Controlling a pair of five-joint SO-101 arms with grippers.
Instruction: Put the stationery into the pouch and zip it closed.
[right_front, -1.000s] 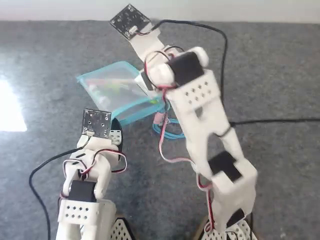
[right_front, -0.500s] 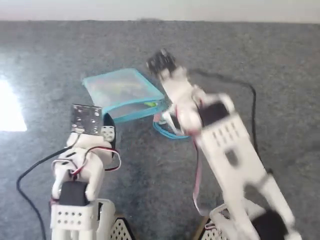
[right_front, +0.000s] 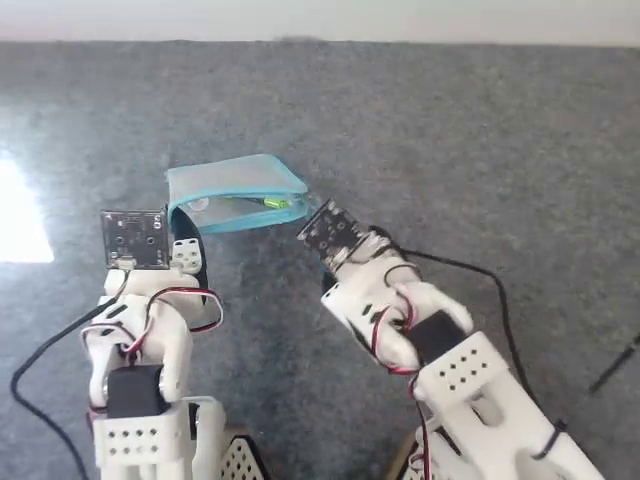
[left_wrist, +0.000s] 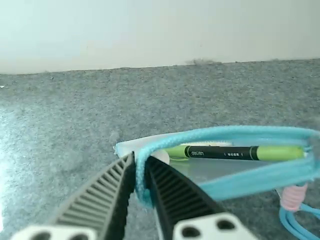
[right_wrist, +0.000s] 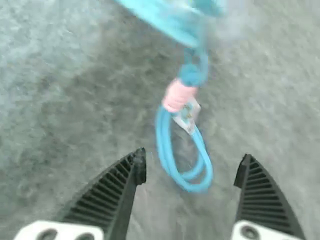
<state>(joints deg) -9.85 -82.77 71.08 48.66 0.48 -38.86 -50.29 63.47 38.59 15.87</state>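
Pinching pouch (left_wrist: 235, 172) rim in left gripper (left_wrist: 139, 162), nearly closed. Hanging open above grey table (right_front: 450, 130), green pen (left_wrist: 235, 152) inside. Hovering right gripper (right_wrist: 192, 156) by blue cord loop (right_wrist: 192, 186), spread wide, empty. Likely to drag rim from pinch if yanking cord sideways.

- We find the pouch (right_front: 235, 190) held up off the table (right_front: 450, 130), and we place everything else by it.
- A pen (left_wrist: 235, 152) lies inside the pouch, along its length, just within the open mouth.
- A cord loop (right_wrist: 182, 150) is tied to the pouch's right end and hangs down from it.
- The left gripper (left_wrist: 139, 162) is at the pouch's left end, fingers pinched on its rim.
- The right gripper (right_wrist: 192, 155) is before the pouch's right end, by the cord loop, fingers spread to either side of it.
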